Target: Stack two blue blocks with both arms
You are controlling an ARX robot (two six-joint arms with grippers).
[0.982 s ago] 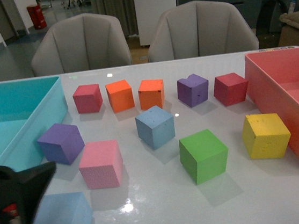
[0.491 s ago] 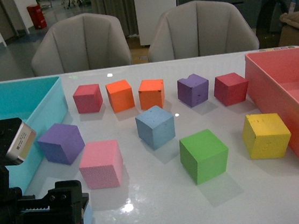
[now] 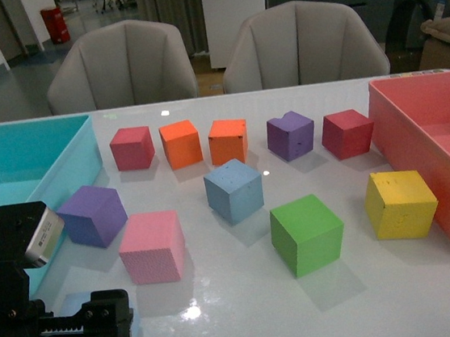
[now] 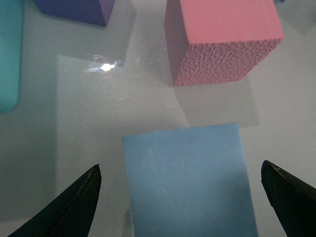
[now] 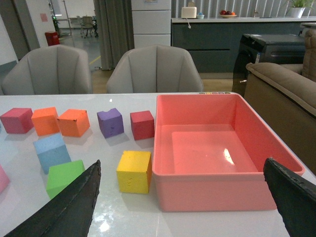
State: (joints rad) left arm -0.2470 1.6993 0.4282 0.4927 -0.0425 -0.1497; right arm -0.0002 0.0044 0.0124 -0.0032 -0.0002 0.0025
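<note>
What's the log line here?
left gripper: open over near blue block | right gripper: open, empty | second blue block: mid-table | unstacked

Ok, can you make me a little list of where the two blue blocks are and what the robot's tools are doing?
left tool: open, one jaw on each side of the near blue block, not touching it
near blue block: flat on the table, beside the pink block
far blue block: mid-table, alone, next to the green block
right tool: open, empty, facing the red bin
stacked: not yet
</note>
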